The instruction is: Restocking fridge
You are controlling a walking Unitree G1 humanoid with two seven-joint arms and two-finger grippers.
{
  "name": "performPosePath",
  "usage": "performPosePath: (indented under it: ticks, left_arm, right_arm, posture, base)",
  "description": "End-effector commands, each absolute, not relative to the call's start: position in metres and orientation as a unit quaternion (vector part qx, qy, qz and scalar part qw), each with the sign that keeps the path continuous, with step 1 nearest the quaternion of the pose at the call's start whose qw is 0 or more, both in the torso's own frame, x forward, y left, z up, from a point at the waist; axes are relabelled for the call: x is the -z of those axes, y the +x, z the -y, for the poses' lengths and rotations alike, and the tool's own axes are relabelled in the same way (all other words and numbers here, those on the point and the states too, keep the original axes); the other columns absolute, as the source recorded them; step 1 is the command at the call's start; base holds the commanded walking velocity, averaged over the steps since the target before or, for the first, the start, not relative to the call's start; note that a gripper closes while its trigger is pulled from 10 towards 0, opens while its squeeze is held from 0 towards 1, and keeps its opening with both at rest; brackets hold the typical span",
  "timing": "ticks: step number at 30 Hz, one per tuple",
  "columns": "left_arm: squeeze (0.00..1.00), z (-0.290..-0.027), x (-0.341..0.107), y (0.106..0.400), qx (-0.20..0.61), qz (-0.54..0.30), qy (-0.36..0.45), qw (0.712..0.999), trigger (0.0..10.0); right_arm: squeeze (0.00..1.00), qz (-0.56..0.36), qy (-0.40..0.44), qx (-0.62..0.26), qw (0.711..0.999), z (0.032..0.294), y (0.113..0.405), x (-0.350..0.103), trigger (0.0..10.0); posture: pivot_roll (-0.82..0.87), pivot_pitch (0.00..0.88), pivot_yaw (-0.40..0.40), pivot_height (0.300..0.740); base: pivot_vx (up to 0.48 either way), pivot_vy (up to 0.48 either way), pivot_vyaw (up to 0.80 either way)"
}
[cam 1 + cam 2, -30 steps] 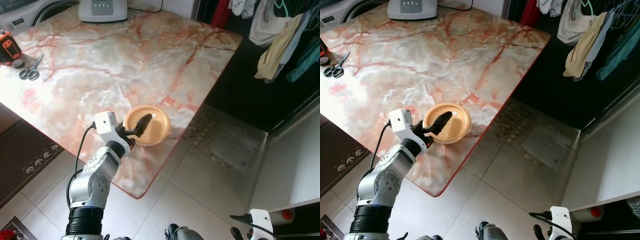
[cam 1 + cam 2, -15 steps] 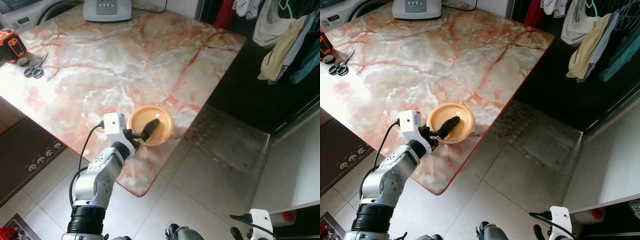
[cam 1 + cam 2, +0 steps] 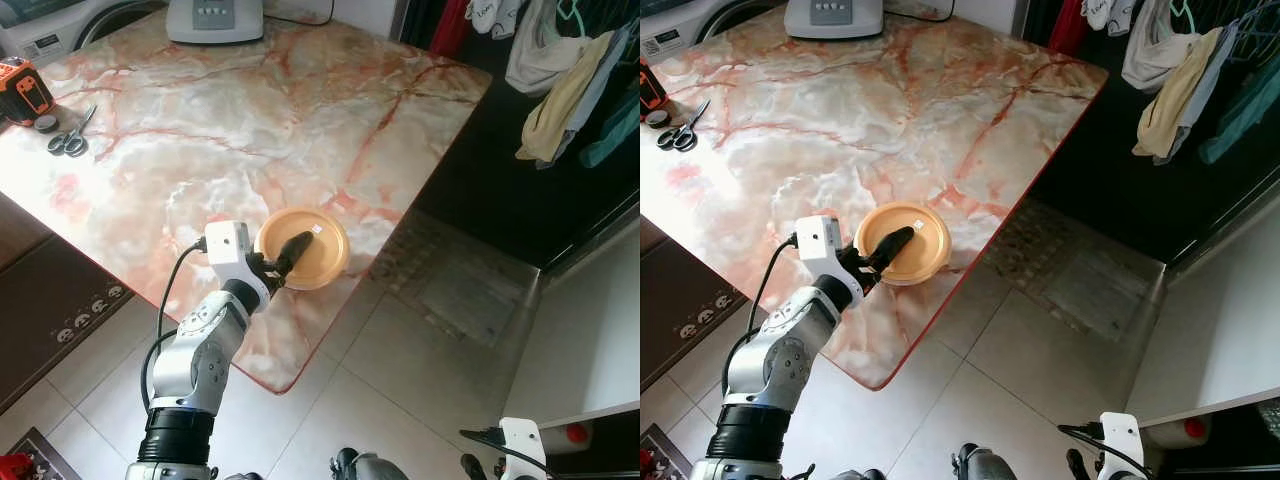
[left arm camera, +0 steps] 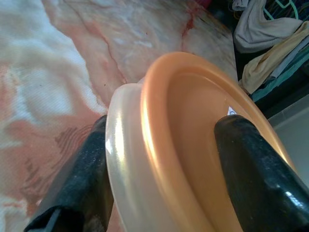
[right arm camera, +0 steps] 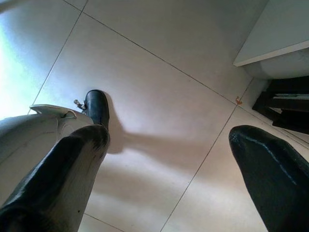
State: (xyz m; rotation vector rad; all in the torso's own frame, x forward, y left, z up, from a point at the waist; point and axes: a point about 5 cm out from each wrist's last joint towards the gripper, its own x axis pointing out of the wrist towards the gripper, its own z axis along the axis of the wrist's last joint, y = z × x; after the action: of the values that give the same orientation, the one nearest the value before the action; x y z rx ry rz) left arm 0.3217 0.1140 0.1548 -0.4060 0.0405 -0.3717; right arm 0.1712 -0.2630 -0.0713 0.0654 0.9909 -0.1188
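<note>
At the near corner of the marble table (image 3: 300, 110), I am working the left gripper (image 3: 283, 257) on a round orange-lidded container (image 3: 310, 245) that is sitting close to the table's edge. From the wrist view, one black finger (image 4: 77, 179) is lying under the pale rim and the other finger (image 4: 256, 164) is pressing down on the orange lid, so the gripper is clamped across the container's edge. I judge the grip to be shallow and off to one side, so I am wanting to keep the wrist level while lifting, or the far side is likely to sag and spill. Slow and straight up seems best, clear of the edge before any turn toward the fridge. The right gripper (image 5: 169, 159) is hanging low by my side with its fingers spread wide over the tiled floor (image 5: 159, 72), holding nothing. Farther across the table, scissors (image 3: 67, 138) and an orange tape measure (image 3: 22, 87) are lying well apart from the container, and a white appliance (image 3: 215, 18) is standing at the far edge.
</note>
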Motion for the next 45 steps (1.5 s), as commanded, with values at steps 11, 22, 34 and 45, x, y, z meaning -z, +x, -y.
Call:
performPosePath:
  ticks: [11, 22, 34, 45]
  left_arm:
    - [0.0, -0.12, -0.15, 0.323, 0.158, -0.019, -0.216, 0.963, 0.0]
    - [0.0, -0.126, -0.156, 0.325, 0.136, 0.007, -0.246, 0.96, 0.0]
    - [0.0, -0.126, -0.162, 0.324, 0.126, 0.037, -0.276, 0.952, 0.0]
    - [0.0, -0.128, -0.166, 0.325, 0.119, 0.048, -0.284, 0.95, 0.0]
  right_arm:
    - [0.0, -0.488, 0.032, 0.062, 0.87, 0.267, 0.162, 0.074, 10.0]
    - [0.0, -0.488, 0.032, 0.063, 0.87, 0.267, 0.162, 0.074, 10.0]
    - [0.0, -0.489, 0.031, 0.063, 0.87, 0.268, 0.162, 0.074, 10.0]
    - [0.0, -0.488, 0.031, 0.063, 0.87, 0.267, 0.162, 0.074, 10.0]
  posture:
    - [-0.15, 0.204, -0.067, 0.74]
    - [-0.15, 0.205, -0.068, 0.74]
    - [-0.15, 0.206, -0.069, 0.74]
    - [-0.15, 0.207, -0.067, 0.74]
  base:
    - [0.0, 0.0, 0.0]
    - [0.0, 0.0, 0.0]
    - [0.0, 0.0, 0.0]
    - [0.0, 0.0, 0.0]
